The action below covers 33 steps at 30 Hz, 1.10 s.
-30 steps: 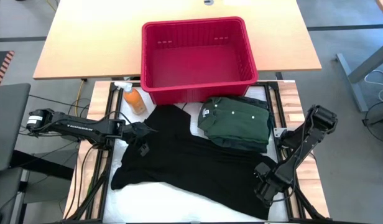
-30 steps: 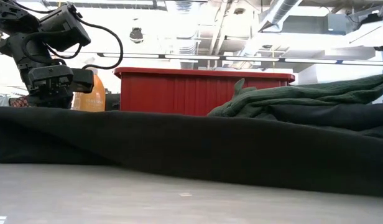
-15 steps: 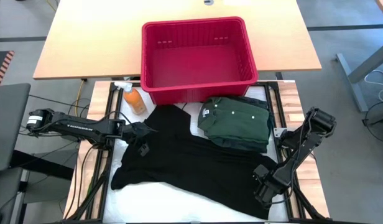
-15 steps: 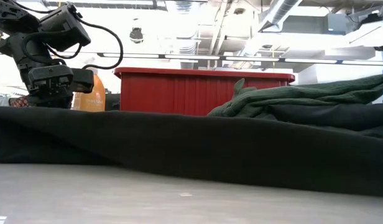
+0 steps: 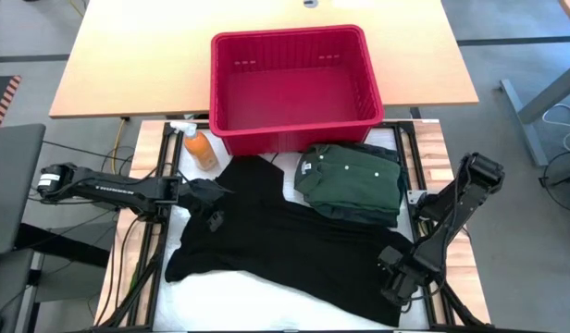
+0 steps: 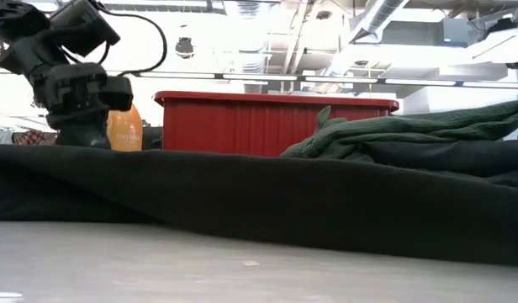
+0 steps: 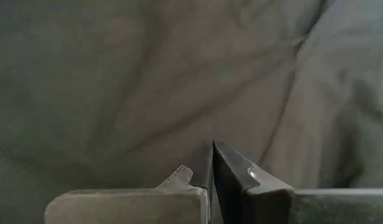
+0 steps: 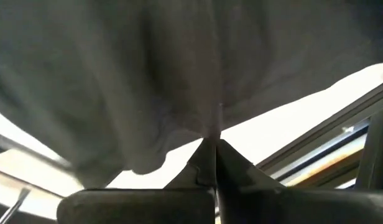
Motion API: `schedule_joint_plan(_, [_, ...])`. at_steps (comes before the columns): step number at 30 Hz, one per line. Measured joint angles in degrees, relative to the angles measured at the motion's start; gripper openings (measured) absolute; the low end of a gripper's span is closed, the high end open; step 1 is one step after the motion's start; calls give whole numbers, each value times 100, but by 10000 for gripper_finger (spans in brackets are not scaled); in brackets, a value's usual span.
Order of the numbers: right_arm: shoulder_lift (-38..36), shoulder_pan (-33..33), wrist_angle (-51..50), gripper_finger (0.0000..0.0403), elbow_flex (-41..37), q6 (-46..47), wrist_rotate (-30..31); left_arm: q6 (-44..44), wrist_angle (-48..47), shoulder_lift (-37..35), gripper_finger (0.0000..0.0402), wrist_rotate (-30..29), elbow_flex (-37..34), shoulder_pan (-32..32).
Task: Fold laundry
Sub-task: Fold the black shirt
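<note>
We have 1 garment finished, as far as we can judge: the green buttoned shirt (image 5: 352, 181) lies folded on top of another dark folded piece (image 5: 385, 154), just in front of the red basket (image 5: 292, 83), which looks empty from above. The black garment (image 5: 285, 236) is the 1 in hand. It lies spread wide across the white work surface (image 5: 229, 301), creased and unfolded, touching the green shirt's near edge.

Our left gripper (image 5: 211, 199) sits at the black garment's left edge, near its upper corner, with its fingers (image 7: 226, 171) pressed together; the left wrist view shows only dark cloth ahead, with none between the tips, so we judge it empty. Our right gripper (image 5: 399, 280) is at the garment's near right corner, fingers clenched, and the right wrist view shows the black hem gathered right at the fingertips (image 8: 232, 165), so we take it as grasping the cloth.

An orange bottle (image 5: 200, 148) stands beside the basket, clear of the work. What is left, we judge: every fold of the black garment, then stacking it with the finished pieces.
</note>
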Motion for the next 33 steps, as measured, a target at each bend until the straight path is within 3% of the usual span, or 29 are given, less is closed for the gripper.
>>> schedule_joint_plan(8, [-321, -2, -178, 16, 46, -11, 7, 497, -63, -338, 1, -455, 0, 0])
schedule_joint_plan(14, [-329, -44, -202, 16, 46, -26, 21, 1521, 1458, -110, 50, -546, 0, 0])
schedule_joint_plan(18, [-330, -44, -173, 16, 46, -13, 25, 2139, 1738, 315, 112, -997, 181, 65])
schedule_joint_plan(24, [-330, -44, -155, 16, 46, -13, 33, 3180, 1714, 1381, 191, -628, 756, 164])
schedule_joint_plan(30, [-330, -44, -104, 16, 46, -13, 39, 4142, 1606, 2336, 212, -574, 1602, 166])
schedule_joint_plan(33, [-330, -44, -58, 16, 46, -13, 43, 4560, 1057, 2877, 212, -337, 2213, 215])
